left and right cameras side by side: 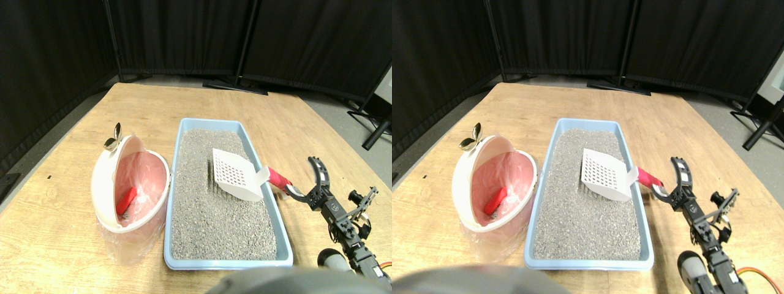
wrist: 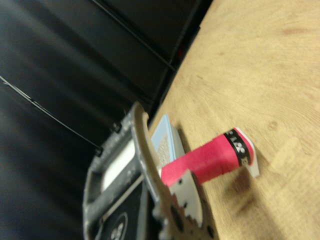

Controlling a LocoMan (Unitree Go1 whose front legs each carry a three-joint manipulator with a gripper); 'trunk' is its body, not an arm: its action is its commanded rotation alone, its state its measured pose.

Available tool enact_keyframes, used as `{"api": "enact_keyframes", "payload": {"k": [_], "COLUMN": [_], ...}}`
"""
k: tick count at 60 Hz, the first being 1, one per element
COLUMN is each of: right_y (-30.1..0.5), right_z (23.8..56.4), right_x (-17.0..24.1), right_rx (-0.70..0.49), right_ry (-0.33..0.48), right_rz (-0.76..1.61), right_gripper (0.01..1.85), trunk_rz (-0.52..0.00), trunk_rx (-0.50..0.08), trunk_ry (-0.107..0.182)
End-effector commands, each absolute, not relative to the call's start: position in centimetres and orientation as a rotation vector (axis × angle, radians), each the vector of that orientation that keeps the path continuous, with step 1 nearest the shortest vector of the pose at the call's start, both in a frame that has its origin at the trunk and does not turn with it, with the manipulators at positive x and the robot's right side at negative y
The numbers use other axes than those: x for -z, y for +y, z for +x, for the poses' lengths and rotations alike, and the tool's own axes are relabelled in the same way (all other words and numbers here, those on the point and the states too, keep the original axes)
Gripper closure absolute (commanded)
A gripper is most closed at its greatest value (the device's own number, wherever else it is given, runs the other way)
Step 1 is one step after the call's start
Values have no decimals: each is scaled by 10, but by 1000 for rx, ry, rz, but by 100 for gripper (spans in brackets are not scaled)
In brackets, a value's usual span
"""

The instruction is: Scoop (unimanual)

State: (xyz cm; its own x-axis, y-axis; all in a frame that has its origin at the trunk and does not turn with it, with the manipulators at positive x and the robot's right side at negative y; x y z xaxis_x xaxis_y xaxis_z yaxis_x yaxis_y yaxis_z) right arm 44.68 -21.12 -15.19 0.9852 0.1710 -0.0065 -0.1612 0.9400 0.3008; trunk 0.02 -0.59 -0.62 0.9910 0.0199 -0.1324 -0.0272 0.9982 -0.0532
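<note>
Far left on the wooden table (left and right cameras side by side: 61, 202): a white bin (left and right cameras side by side: 107, 184) with a swing lid, tipped back so its mouth is turned toward the camera. It is lined with a pink bag (left and right cameras side by side: 144, 177). A red object (left and right cameras side by side: 127, 199) is seen inside, low in the liner. Two small metallic leaf-shaped pieces (left and right cameras side by side: 113, 138) are noted at the bin's upper rim.

Just beside the bin, on its right: a light blue litter tray (left and right cameras side by side: 177, 159), long side running away from the camera, filled with grey granular litter (left and right cameras side by side: 214, 220). The litter surface is seen as fairly even.

Over the tray's right half: a white slotted scoop (left and right cameras side by side: 236, 174), its blade resting on the litter and tilted, with the perforated face turned up and toward the camera. Its red-wrapped handle (left and right cameras side by side: 278, 179) passes out across the tray's right rim.

Right of the tray: the right gripper (left and right cameras side by side: 306, 187), reaching in from the lower right, with its dark curved jaws spread wide in a C shape. The handle's end lies at the lower jaw; a firm clamp cannot be confirmed.

In the wrist view, the red handle (wrist: 202, 162) with a black band and white tip is seen beside the grey jaw frame, above the table (wrist: 260, 75); a corner of the tray (wrist: 165, 137) is visible behind.

Black curtains (left and right cameras side by side: 184, 30) are recorded behind the table.
</note>
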Motion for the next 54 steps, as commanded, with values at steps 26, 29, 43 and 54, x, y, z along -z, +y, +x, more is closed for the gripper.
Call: {"api": "enact_keyframes", "payload": {"k": [26,29,43,54], "right_y": [-223,-224,-224,-221], "right_z": [424,423,414,410], "right_x": [151,152,164,169], "right_rx": [-210,-206,-174,-153], "right_ry": [-201,-199,-195,-171], "right_rz": [138,127,85,107], "right_gripper": [181,181,181,181], "trunk_rz": [-48,-48,-41,-39], "trunk_rx": [45,45,68,84], "trunk_ry": [124,124,127,133]}}
